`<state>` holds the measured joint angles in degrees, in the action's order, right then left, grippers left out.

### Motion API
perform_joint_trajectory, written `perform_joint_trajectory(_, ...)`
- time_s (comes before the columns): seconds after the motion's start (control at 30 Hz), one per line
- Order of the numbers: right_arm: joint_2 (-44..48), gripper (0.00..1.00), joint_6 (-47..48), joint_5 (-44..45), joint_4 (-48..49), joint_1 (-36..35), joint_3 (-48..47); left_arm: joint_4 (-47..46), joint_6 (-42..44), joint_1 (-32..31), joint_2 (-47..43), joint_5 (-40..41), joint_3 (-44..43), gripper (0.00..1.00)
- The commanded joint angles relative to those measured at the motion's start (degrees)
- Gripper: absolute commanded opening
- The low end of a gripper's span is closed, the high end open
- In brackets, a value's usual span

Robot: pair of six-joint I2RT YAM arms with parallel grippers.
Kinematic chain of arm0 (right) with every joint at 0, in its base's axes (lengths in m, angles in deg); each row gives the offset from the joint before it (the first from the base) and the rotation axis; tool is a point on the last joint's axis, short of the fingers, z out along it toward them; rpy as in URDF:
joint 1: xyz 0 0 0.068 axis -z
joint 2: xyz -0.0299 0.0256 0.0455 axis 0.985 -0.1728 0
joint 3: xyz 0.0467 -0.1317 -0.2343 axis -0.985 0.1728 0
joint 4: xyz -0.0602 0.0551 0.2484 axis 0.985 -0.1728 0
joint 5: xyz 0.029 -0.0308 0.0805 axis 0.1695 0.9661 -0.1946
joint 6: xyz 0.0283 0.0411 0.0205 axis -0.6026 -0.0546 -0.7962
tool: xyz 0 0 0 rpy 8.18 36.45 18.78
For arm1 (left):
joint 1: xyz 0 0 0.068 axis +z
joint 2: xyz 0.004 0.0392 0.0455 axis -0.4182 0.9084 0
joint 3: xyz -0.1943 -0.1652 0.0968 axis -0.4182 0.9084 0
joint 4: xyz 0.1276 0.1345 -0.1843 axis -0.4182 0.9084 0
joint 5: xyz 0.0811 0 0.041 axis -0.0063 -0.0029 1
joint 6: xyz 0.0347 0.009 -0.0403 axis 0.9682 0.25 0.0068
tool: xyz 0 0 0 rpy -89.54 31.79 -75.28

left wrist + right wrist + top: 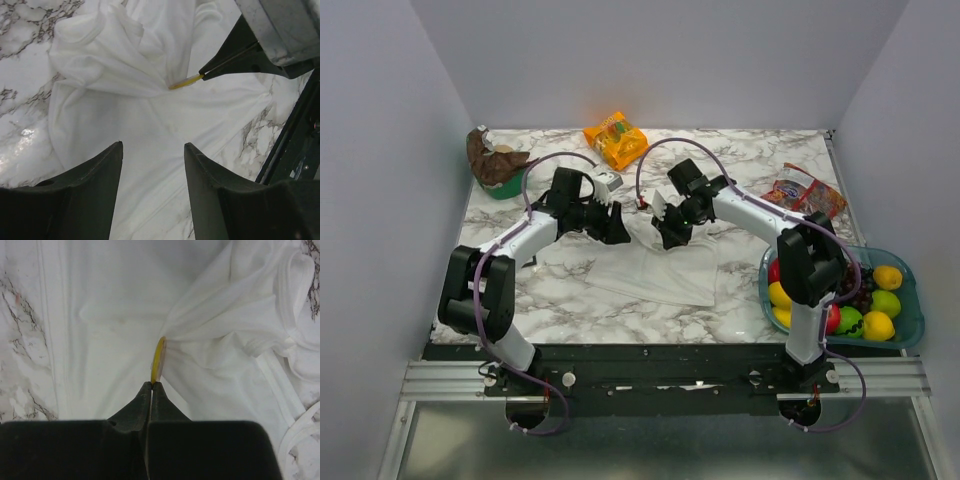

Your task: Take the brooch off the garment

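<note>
The white garment [660, 272] lies flat on the marble table between the two arms. The brooch [159, 360], a small golden-yellow disc seen edge-on, stands up from the cloth [100, 315], which bunches into folds pulled toward it. My right gripper [152, 384] is shut on the brooch's lower edge. In the left wrist view the brooch [186, 81] pokes out of the right gripper's tip [206, 74], with the garment [150, 115] puckered to its left. My left gripper [153, 146] hovers open over the flat cloth, a short way from the brooch, holding nothing.
An orange snack bag [616, 140] lies at the back centre. A red packet [807, 193] sits at the right. A blue fruit basket [912, 305] stands at the front right. A brown item in a green bowl [493, 162] is at the back left.
</note>
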<state>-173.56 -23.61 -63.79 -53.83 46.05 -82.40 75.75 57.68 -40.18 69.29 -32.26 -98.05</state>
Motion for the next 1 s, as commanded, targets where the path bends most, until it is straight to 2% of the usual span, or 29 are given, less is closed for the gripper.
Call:
perform_joint_trajectory(0.0, -3.16, 0.01, -5.43, -2.8, -1.62, 1.21, -0.33, -3.99, -0.1, -2.11, 2.45, -2.85, -0.3, 0.6)
perform_joint_trajectory(0.23, -5.8, 0.01, -10.01, -4.47, -0.56, 3.32, -0.95, -8.04, -2.39, -5.71, 4.99, -1.18, -0.74, 0.58)
perform_joint_trajectory(0.4, -8.0, 0.01, -11.15, -1.22, -0.73, 4.38, -2.44, -6.02, 3.67, -8.61, 8.42, -0.13, -4.6, 0.58)
perform_joint_trajectory(0.57, -9.23, 0.01, -11.86, -1.21, -1.52, 5.52, -4.03, -3.74, 7.27, -9.06, 10.35, 1.72, -6.63, 0.57)
perform_joint_trajectory(0.97, -8.36, 0.01, -13.09, -1.65, -1.44, 5.96, -2.88, -5.05, 5.7, -9.06, 12.11, 2.6, -7.59, 0.54)
